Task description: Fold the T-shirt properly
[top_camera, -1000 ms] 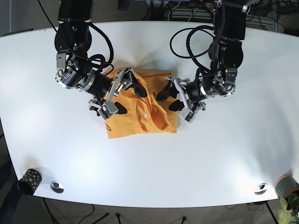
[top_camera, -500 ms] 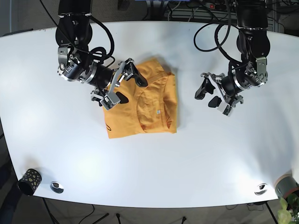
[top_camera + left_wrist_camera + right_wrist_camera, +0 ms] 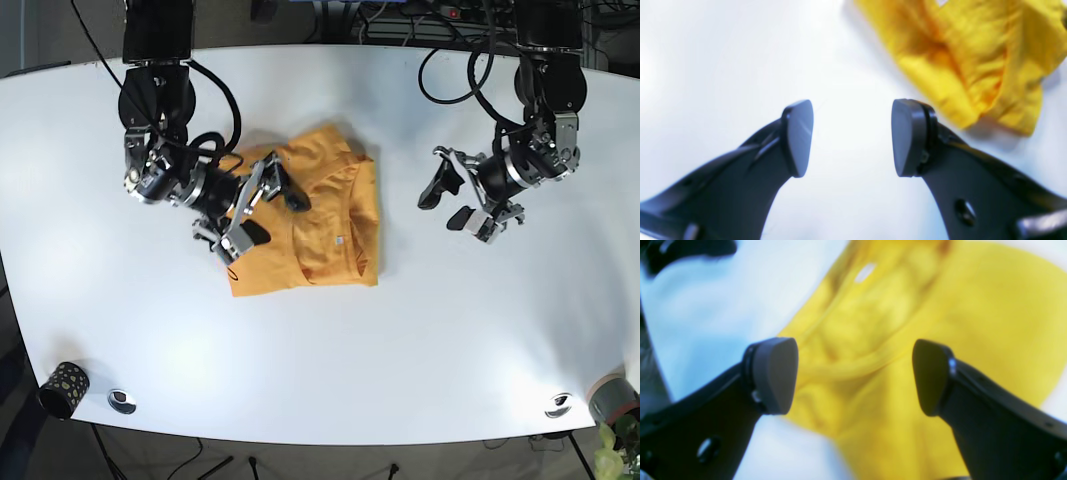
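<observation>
White table (image 3: 330, 360) (dark floor beyond)

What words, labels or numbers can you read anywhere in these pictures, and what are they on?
None can be read.
Neck tag on the T-shirt: a small pale patch, too small to read in the base view.
The same tag in the right wrist view: blurred, no letters legible.
Patterned cup at the table edge: dots only, no text discernible.

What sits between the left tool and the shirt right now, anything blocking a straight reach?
Nothing visible. Only bare white table lies between the open left tool and the orange T-shirt. The right tool hangs open over the shirt's far side.
</observation>
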